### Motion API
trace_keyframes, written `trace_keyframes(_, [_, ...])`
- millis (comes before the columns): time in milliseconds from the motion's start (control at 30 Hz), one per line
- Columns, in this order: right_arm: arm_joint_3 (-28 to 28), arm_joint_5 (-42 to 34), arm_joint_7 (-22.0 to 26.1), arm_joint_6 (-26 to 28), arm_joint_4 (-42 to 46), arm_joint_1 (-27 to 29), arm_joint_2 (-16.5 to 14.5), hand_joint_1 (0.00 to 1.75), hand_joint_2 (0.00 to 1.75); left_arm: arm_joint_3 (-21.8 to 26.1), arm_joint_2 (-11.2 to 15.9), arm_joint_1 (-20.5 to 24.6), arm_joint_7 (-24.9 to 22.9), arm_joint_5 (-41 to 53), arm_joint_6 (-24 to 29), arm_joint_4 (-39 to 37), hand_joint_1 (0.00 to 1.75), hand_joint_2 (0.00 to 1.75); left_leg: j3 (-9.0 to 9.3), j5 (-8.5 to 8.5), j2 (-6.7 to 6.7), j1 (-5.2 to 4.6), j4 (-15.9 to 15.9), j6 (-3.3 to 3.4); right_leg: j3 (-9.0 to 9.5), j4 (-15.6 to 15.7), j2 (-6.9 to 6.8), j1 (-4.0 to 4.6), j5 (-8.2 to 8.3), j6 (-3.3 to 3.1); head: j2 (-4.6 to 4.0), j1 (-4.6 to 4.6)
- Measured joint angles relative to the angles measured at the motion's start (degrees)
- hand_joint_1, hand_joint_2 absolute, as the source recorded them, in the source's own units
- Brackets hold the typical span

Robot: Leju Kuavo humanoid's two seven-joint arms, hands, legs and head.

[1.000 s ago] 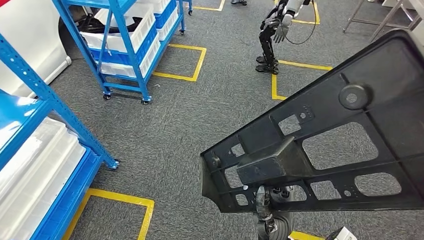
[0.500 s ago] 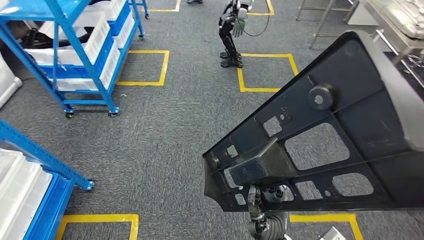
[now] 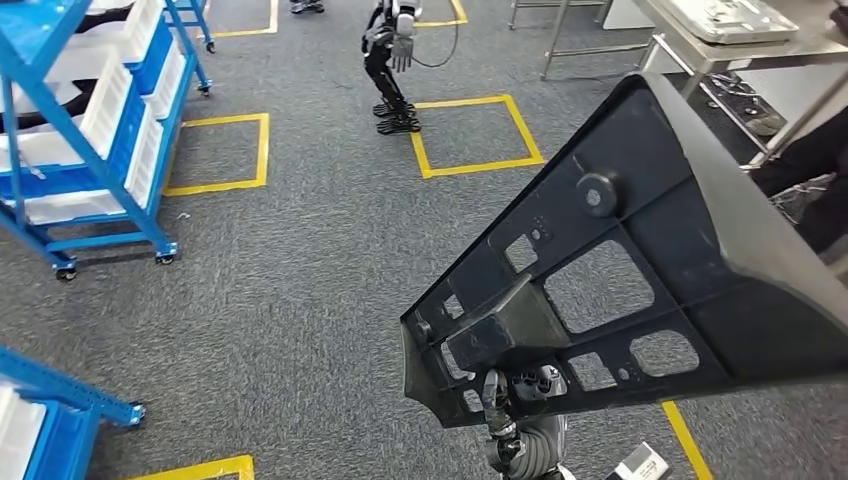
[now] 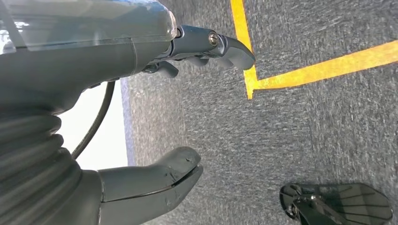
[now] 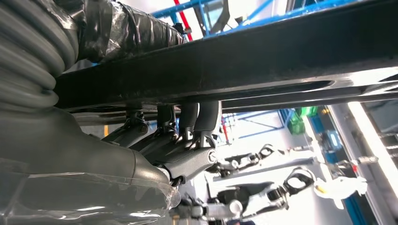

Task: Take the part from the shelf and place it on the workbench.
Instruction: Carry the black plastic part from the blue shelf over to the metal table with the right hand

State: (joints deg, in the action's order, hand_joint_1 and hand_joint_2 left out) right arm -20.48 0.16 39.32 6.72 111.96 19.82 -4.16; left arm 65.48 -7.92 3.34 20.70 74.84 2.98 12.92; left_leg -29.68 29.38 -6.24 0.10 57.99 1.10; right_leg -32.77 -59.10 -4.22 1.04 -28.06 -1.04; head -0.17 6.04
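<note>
The part [image 3: 640, 270] is a large black plastic panel with ribs and cut-out windows. It is carried tilted over the carpet at the right of the head view. My right hand [image 3: 512, 415] grips its lower edge from beneath, and the fingers show through the holes. In the right wrist view those fingers [image 5: 187, 136] hook over the part's black rim [image 5: 263, 61]. My left hand [image 4: 141, 56] hangs above the floor with thumb [image 4: 159, 176] and fingers spread and nothing in it. The steel workbench [image 3: 700, 52] stands at the far right, with a grey tray [image 3: 725, 18] on it.
A blue wheeled shelf [image 3: 110, 150] with white bins stands at the left, and a second blue rack corner [image 3: 60, 395] is near left. Another robot [image 3: 392, 55] stands ahead by a yellow floor square [image 3: 475, 135]. Open grey carpet lies between.
The camera has swung to the right: the blue shelves slid left and the steel workbench came into sight. The part stays held the same way in my right hand.
</note>
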Motion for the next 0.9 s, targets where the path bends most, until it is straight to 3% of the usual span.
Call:
trace_keyframes(67, [-0.2, 0.0, 0.0, 0.1, -0.2, -0.2, 0.1, 1.75, 1.75, 0.1, 0.0, 0.1, 0.0, 0.0, 0.0, 0.0, 0.0, 1.75, 0.34, 0.33, -0.46, 0.04, 0.0, -0.58, 0.21, 0.7, 1.45, -0.15, 0.46, -0.42, 0.0, 0.01])
trace_keyframes(100, [-0.3, 0.0, 0.0, 0.2, -0.3, -0.4, 0.1, 1.75, 1.75, 0.1, 0.0, 0.1, 0.0, 0.0, 0.0, 0.0, 0.0, 1.75, 0.11, 1.14, 0.5, 0.09, 0.9, -0.8, 0.42, 1.2, 2.13, -0.39, 0.78, -0.71, 0.01, -0.01])
trace_keyframes(133, [-0.4, -0.1, 0.0, 0.3, -0.5, -0.6, 0.1, 1.75, 1.75, 0.1, 0.1, 0.1, 0.0, 0.1, -0.1, 0.0, 0.0, 1.75, -0.69, 2.51, 1.96, 0.15, 2.9, -1.01, 0.62, 1.7, 2.8, -0.68, 1.08, -0.97, 0.01, -0.01])
trace_keyframes(200, [-0.7, -0.2, -0.1, 0.7, -0.8, -1.0, 0.1, 1.75, 1.75, 0.2, 0.1, 0.0, 0.0, 0.1, -0.1, 0.0, 0.0, 1.75, -4.02, 6.17, 4.97, 0.42, 10.2, -1.3, 0.64, 2.0, 4.18, -0.95, 1.36, -1.26, 0.02, -0.02])
trace_keyframes(267, [-1.0, -0.5, -0.2, 1.3, -1.1, -1.3, 0.3, 1.75, 1.75, 0.3, 0.1, -0.2, 0.0, 0.2, 0.0, 0.0, 0.0, 1.75, -6.82, 7.49, 5.73, 0.57, 15.5, -1.58, 0.61, 1.8, 5.82, -0.99, 1.37, -1.28, 0.02, -0.02])
trace_keyframes(300, [-1.1, -0.7, -0.2, 1.5, -1.2, -1.4, 0.4, 1.75, 1.75, 0.3, 0.2, -0.2, 0.0, 0.3, 0.0, 0.0, 0.0, 1.75, -6.91, 6.43, 5.81, 0.63, 15.2, -1.69, 0.62, 1.7, 6.69, -1.06, 1.31, -1.2, 0.02, -0.01])
trace_keyframes(333, [-1.2, -0.8, -0.3, 1.7, -1.3, -1.5, 0.5, 1.75, 1.75, 0.4, 0.2, -0.2, 0.0, 0.3, 0.0, 0.0, 0.0, 1.75, -5.99, 4.36, 6.08, 0.72, 12.6, -1.77, 0.62, 1.4, 7.58, -1.17, 1.2, -1.03, 0.02, -0.01])
trace_keyframes(400, [-1.5, -0.9, -0.3, 1.9, -1.3, -1.7, 0.8, 1.75, 1.75, 0.5, 0.2, -0.3, 0.0, 0.4, 0.0, 0.0, 0.0, 1.75, -2.98, 0.49, 8.21, 1.01, 5.0, -1.91, 0.36, 0.5, 9.14, -1.34, 0.76, -0.42, 0.02, -0.02])
trace_keyframes(467, [-1.7, -0.9, -0.3, 1.9, -1.3, -1.9, 0.9, 1.75, 1.75, 0.6, 0.3, -0.3, 0.0, 0.4, 0.0, 0.0, 0.0, 1.75, -1.52, -0.56, 10.03, 1.12, 1.2, -1.61, -0.26, -0.3, 10.37, -1.35, 0.5, 0.3, 0.01, -0.01])
trace_keyframes(533, [-1.8, -0.9, -0.3, 2.0, -1.3, -2.0, 1.1, 1.75, 1.75, 0.7, 0.2, -0.1, 0.1, 0.4, 0.0, 0.0, 0.0, 1.75, -1.45, -0.51, 9.44, 0.95, 1.1, -0.87, -0.78, -0.4, 11.47, -1.49, 0.7, 0.96, 0.01, 0.0])
trace_keyframes(567, [-1.8, -0.9, -0.3, 2.0, -1.3, -2.0, 1.1, 1.75, 1.75, 0.7, 0.2, 0.0, 0.1, 0.4, 0.0, 0.0, 0.0, 1.75, -1.39, -0.69, 8.77, 0.92, 0.9, -0.46, -0.96, -0.6, 11.12, -1.54, 0.63, 1.22, 0.0, -0.01])
trace_keyframes(633, [-1.9, -0.9, -0.3, 2.0, -1.3, -2.0, 1.3, 1.75, 1.75, 0.7, 0.2, 0.0, 0.1, 0.4, 0.0, 0.0, 0.0, 1.75, -1.36, -1.0, 7.37, 0.96, 0.5, 0.34, -2.28, -3.2, 8.31, -1.46, -1.11, 1.7, 0.0, 0.01])
trace_keyframes(700, [-2.0, -0.9, -0.3, 2.0, -1.3, -2.1, 1.4, 1.75, 1.75, 0.7, 0.2, -0.2, 0.2, 0.4, 0.1, 0.0, 0.0, 1.75, -1.45, -0.98, 5.91, 0.8, 0.5, 0.75, -5.51, -10.0, 5.28, -1.44, -4.81, 2.07, 0.01, 0.02])
trace_keyframes(767, [-2.0, -0.9, -0.3, 2.0, -1.4, -2.1, 1.4, 1.75, 1.75, 0.7, 0.3, -0.3, 0.2, 0.4, 0.1, 0.0, 0.0, 1.75, -1.46, -0.85, 4.33, 0.62, 0.5, 0.88, -8.46, -16.0, 4.63, -1.58, -6.92, 2.28, 0.01, 0.02])
trace_keyframes(800, [-2.0, -0.9, -0.3, 2.1, -1.4, -2.1, 1.5, 1.75, 1.75, 0.8, 0.3, -0.3, 0.2, 0.4, 0.1, 0.0, 0.0, 1.75, -1.41, -0.75, 3.57, 0.56, 0.5, 0.89, -8.59, -16.4, 4.52, -1.62, -6.4, 2.26, 0.01, 0.02])
trace_keyframes(833, [-2.1, -1.0, -0.3, 2.1, -1.5, -2.1, 1.5, 1.75, 1.75, 0.8, 0.3, -0.3, 0.2, 0.4, 0.0, 0.0, 0.0, 1.75, -1.27, -0.63, 2.86, 0.52, 0.5, 0.84, -7.54, -14.4, 4.29, -1.61, -4.89, 2.13, 0.01, 0.02])
trace_keyframes(867, [-2.1, -1.0, -0.4, 2.2, -1.5, -2.1, 1.5, 1.75, 1.75, 0.8, 0.3, -0.2, 0.2, 0.4, 0.0, 0.0, 0.0, 1.75, -1.06, -0.48, 2.2, 0.49, 0.5, 0.76, -5.51, -10.7, 3.64, -1.5, -2.84, 1.87, 0.01, 0.03])
trace_keyframes(900, [-2.1, -1.0, -0.4, 2.3, -1.5, -2.1, 1.6, 1.75, 1.75, 0.8, 0.3, -0.1, 0.2, 0.4, 0.0, 0.0, 0.0, 1.75, -0.82, -0.3, 1.59, 0.45, 0.5, 0.62, -3.27, -6.4, 2.11, -1.18, -1.3, 1.48, 0.01, 0.02])
